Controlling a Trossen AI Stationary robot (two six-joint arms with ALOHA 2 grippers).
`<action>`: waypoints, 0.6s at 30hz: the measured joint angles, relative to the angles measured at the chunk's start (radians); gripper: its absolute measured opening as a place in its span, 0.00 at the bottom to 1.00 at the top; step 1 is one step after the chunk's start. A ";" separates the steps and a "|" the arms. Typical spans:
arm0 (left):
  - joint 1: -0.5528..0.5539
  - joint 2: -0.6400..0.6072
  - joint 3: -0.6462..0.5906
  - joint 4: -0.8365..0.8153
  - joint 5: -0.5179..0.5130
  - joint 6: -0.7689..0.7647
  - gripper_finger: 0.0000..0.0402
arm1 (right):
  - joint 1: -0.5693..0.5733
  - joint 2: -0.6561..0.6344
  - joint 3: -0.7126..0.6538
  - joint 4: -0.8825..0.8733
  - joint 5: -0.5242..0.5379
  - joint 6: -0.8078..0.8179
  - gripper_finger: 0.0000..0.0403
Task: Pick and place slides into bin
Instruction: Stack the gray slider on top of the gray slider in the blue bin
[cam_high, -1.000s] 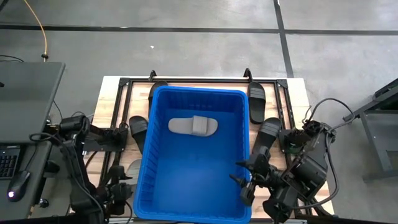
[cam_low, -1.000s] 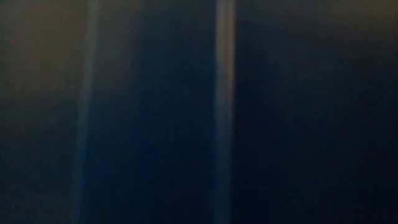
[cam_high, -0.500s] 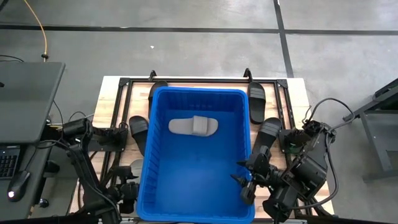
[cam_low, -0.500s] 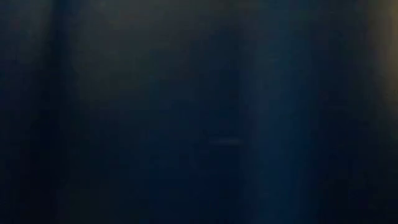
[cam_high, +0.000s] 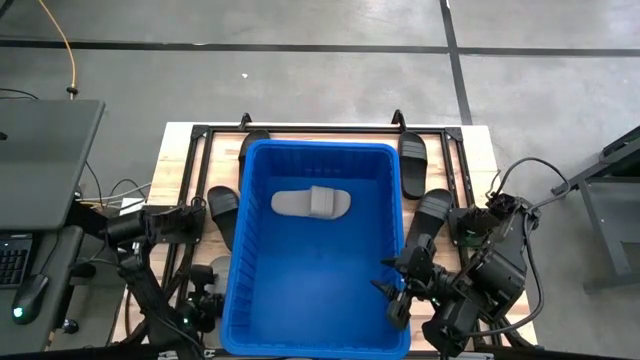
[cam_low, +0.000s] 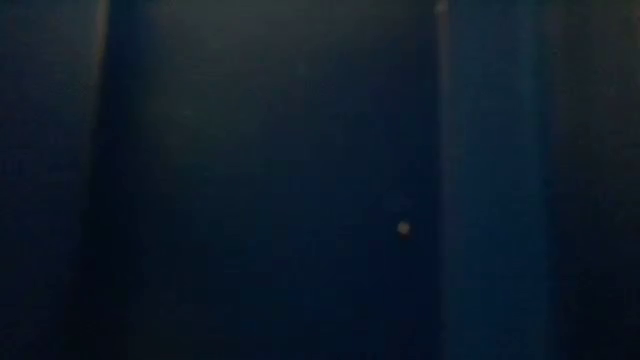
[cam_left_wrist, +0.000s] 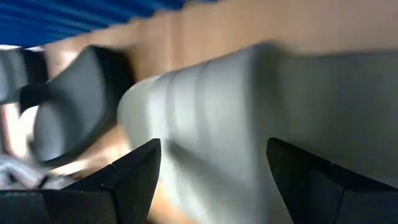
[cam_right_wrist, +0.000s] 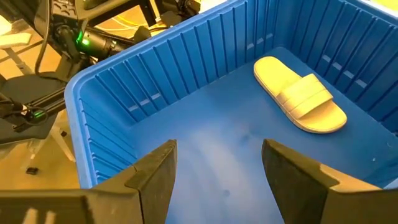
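High view: you've got the bin (cam_high: 315, 245) sitting mid-table w/ one light grey slide (cam_high: 311, 203) lying flat on its floor toward the far end. Right gripper (cam_high: 390, 290) hangs over the bin's near right corner, fingers spread wide & holding nothing; right wrist view shows both fingers (cam_right_wrist: 152, 180) apart above bare blue floor, w/ the same slide (cam_right_wrist: 300, 94) well ahead. Left gripper (cam_high: 205, 300) is down at the table's near left edge, just beside the bin's left wall, right at a second light grey slide (cam_high: 215, 272). Left wrist view: that slide's strap (cam_left_wrist: 249, 118) fills the gap betw. the spread fingers (cam_left_wrist: 134, 171); you can't tell if they're touching it yet, they aren't pressed together. Black slides lie around the bin: one (cam_high: 221, 210) at the left wall, one (cam_high: 412, 165) at the far right corner, one (cam_high: 428, 215) along the right wall. Low view is just dark blue, nothing readable.
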 joint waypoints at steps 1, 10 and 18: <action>0.000 0.001 0.000 -0.029 -0.001 -0.011 0.70 | 0.000 0.000 0.000 0.000 0.000 0.000 0.56; 0.001 0.000 0.000 -0.017 0.046 0.112 0.27 | -0.001 0.000 0.000 0.008 0.009 -0.001 0.56; 0.035 -0.008 0.000 0.085 0.156 0.187 0.02 | -0.012 0.000 0.000 0.000 0.009 -0.001 0.56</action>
